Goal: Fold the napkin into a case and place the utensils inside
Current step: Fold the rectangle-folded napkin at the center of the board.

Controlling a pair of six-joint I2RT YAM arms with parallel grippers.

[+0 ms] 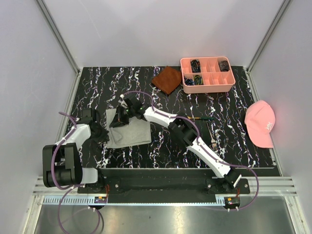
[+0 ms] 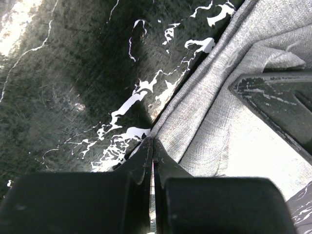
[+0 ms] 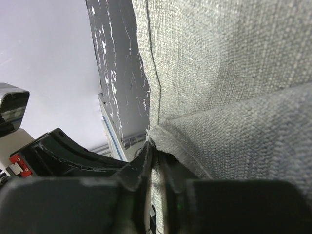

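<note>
The napkin (image 1: pixel 131 134) is soft and limp, so we would pinch it at the hem. The left gripper (image 2: pixel 152 141) is closed there. The right gripper (image 3: pixel 155 146) is almost closed at a fold, but we cannot tell if it grips.

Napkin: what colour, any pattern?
The napkin is plain light grey woven fabric with no pattern. It shows best in the right wrist view.

The top view looks down from above and behind the arm bases, taking in the whole counter (image 1: pixel 165 146) and facing the back wall. Each wrist view sits very near the cloth. The left fingers (image 2: pixel 139 165) point nearly straight down at the counter, and the right fingers (image 3: pixel 139 168) point back toward the bases. All three views share the napkin (image 1: pixel 129 134).
</note>
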